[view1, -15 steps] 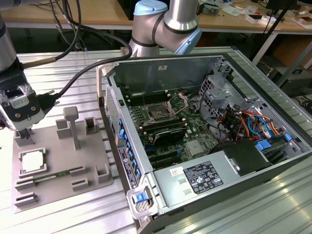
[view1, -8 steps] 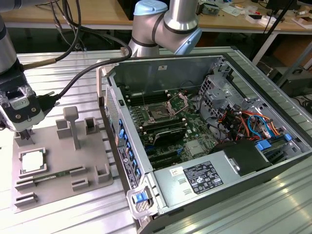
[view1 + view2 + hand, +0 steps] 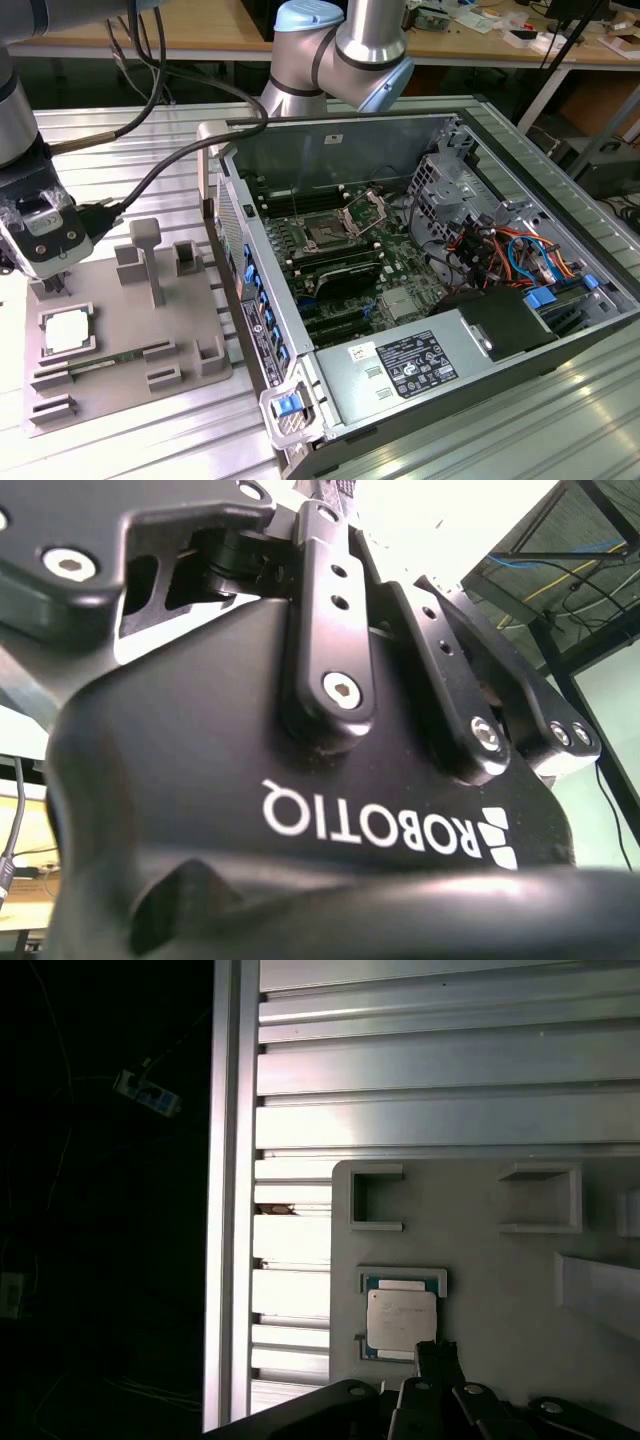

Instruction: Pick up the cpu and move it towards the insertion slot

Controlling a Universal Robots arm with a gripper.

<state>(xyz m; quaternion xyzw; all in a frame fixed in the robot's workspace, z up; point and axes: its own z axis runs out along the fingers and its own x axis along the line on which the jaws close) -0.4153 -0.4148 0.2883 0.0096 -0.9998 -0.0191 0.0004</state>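
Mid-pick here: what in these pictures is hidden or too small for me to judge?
1. Exterior view: contacts inside the square dark insertion slot with its shiny metal frame are too small.
2. Exterior view: the height of the arm's gripper over the flat square silver-topped cpu cannot be judged.
3. First wrist view: one corner of the cpu is covered by the gripper.

One arm (image 3: 350,50) carries one gripper (image 3: 52,286). One cpu (image 3: 66,331) sits on one plate (image 3: 120,400). One open case (image 3: 330,150) holds one board (image 3: 400,270), one insertion slot (image 3: 325,235) and one power supply (image 3: 420,365). One table (image 3: 500,440) bears it all. The first wrist view shows two U-shaped blocks (image 3: 377,1198) on the plate.
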